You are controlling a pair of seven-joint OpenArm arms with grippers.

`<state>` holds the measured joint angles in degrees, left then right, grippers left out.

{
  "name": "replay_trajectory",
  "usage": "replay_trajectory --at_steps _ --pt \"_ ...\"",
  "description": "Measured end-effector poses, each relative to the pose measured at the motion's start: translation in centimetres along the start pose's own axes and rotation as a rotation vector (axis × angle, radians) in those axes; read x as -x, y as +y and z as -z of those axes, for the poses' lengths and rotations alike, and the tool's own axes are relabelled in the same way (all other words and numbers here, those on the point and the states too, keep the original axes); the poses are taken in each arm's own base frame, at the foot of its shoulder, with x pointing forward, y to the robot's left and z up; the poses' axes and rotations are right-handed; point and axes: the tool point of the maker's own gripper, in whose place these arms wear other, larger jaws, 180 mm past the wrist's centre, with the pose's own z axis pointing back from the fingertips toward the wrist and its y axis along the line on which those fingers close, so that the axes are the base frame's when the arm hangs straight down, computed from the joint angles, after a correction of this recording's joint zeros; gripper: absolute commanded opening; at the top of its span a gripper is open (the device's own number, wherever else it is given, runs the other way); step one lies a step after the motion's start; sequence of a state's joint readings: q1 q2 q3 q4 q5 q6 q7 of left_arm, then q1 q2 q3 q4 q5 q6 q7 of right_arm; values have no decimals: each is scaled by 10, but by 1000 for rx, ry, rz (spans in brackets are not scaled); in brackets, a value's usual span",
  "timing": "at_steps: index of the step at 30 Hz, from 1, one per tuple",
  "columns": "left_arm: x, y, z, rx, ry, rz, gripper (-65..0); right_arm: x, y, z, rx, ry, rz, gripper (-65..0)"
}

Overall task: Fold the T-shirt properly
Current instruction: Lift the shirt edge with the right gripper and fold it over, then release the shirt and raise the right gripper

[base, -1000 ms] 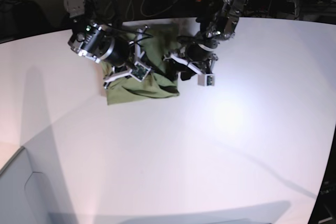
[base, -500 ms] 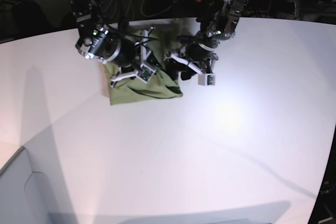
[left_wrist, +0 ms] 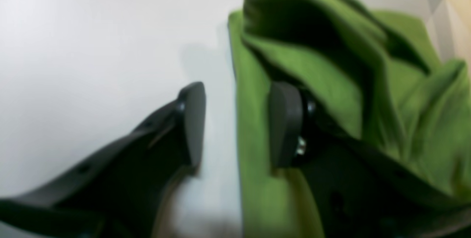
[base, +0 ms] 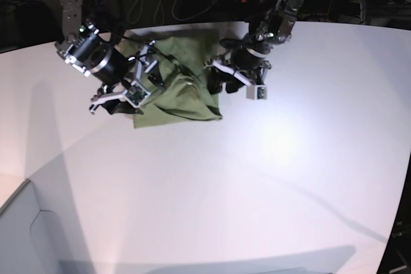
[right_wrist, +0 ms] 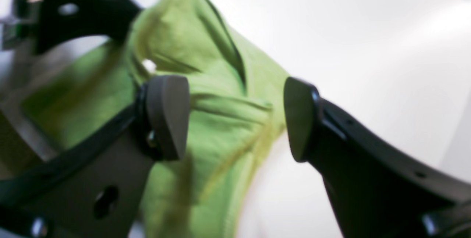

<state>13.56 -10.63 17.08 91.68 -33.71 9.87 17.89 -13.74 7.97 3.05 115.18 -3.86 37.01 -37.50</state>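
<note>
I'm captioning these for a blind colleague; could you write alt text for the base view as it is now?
A crumpled green T-shirt lies on a white table, with the robot's right gripper open at one side and its left gripper at the other.

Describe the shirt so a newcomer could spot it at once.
On the white table, toward the side where both arms come in, lies a bunched olive-green T-shirt. It is the only soft green thing there, unlike the black-and-silver grippers beside it.
</note>
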Motion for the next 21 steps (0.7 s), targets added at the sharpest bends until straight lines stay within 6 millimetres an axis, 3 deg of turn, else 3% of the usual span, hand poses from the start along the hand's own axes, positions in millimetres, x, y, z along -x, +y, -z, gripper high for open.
replay_trajectory --at_steps 5,8,15,17,21 --pt "0 4 -13 -7 9 24 -370 3 -4 9 -11 -4 25 -258" --pt "-1 8 -17 -13 4 40 -370 24 -4 22 -32 61 56 -260" --pt "-6 45 -36 -108 -28 1 -370 37 -6 35 -46 83 98 -275" --pt "-8 51 -38 -123 -33 -1 -370 37 -6 34 -47 84 98 -329" --pt "-11 63 -43 -154 -43 -12 -370 34 3 29 -57 68 96 -611"
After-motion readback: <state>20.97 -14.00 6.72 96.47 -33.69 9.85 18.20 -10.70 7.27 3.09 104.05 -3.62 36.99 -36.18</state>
